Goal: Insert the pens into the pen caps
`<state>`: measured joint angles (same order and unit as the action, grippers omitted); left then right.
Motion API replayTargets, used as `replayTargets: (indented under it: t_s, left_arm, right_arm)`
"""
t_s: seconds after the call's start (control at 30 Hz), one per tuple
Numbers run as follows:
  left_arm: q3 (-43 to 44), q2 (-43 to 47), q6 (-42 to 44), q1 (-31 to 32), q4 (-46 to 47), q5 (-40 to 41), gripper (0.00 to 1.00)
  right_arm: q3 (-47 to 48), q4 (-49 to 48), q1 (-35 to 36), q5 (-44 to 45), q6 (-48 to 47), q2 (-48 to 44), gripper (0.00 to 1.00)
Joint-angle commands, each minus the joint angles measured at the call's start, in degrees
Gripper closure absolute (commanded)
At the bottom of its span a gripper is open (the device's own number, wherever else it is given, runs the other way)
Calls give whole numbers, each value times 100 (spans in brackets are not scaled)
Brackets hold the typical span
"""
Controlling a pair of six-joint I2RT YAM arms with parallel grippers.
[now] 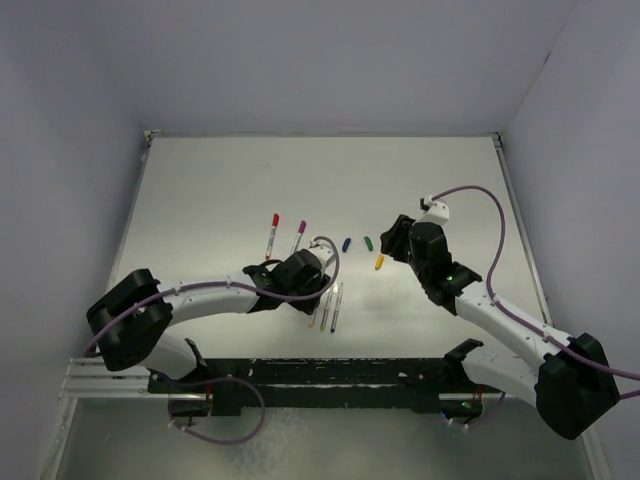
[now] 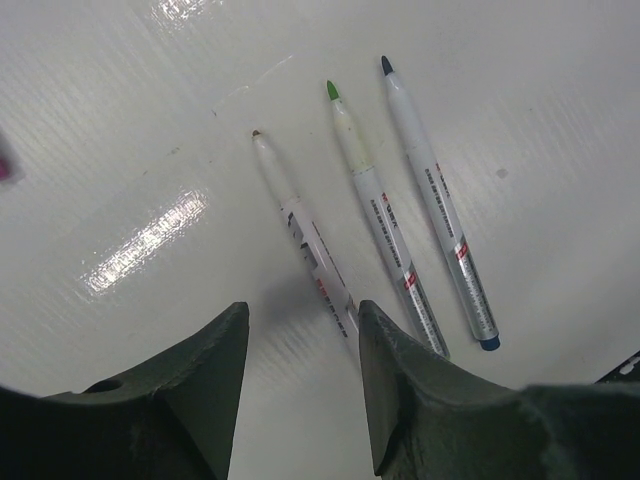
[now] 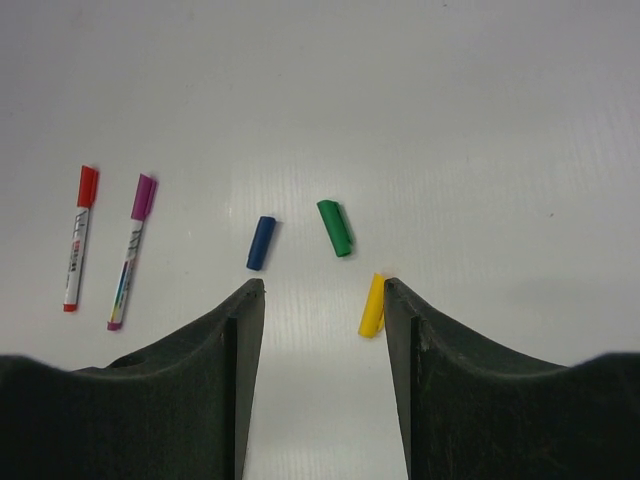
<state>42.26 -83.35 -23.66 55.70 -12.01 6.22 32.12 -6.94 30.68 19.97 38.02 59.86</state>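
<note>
Left wrist cam: left gripper [image 2: 300, 322] has its jaws spread, nothing pinched. Three uncapped pens lie on the white table [image 2: 120, 120], fanned out side by side, tips toward the top of frame. The pen w/ brownish tip [image 2: 300, 225] sits leftmost, its lower end running down into the gap between my fingers [image 2: 215, 370]; can't tell if either one touches it. Next to it is the green-tip pen [image 2: 375, 200], then the blue-tip pen [image 2: 435, 200] at far right. All three are close together but apart.

Right wrist cam: right gripper [image 3: 323, 300] is also spread wide and holding nothing. The caps lie loose beyond the fingertips. Blue cap [image 3: 261, 243] is centre-left and green cap [image 3: 336, 228] is centre. Yellow cap [image 3: 372, 305] looks close to the tip of the frame-right finger, but the finger is well above it, not touching. At far left of frame the red-capped pen [image 3: 76, 240] and purple-capped pen [image 3: 130, 250] lie parallel, caps on, pointing to the top.

Top cam: both arms reach in to mid-table. The left one is over the three bare pens, the right one by the three caps.
</note>
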Motion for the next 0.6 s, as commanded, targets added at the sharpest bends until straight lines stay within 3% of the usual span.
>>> replayTargets:
  t_s: [0.0,0.3,0.57]
  left_arm:
    - [260,-154,-126,72,251,158,49]
    - [308,-358,-143,172,144,347,49]
    - [489,-676,-205,362,-611,897,50]
  right_arm:
    - [-29,-351,-31,-68,37,-27,47]
    - [-65,-418,-27,-105,-7,-71,47]
    - [-81,-504,-27,-176,26,-91,47]
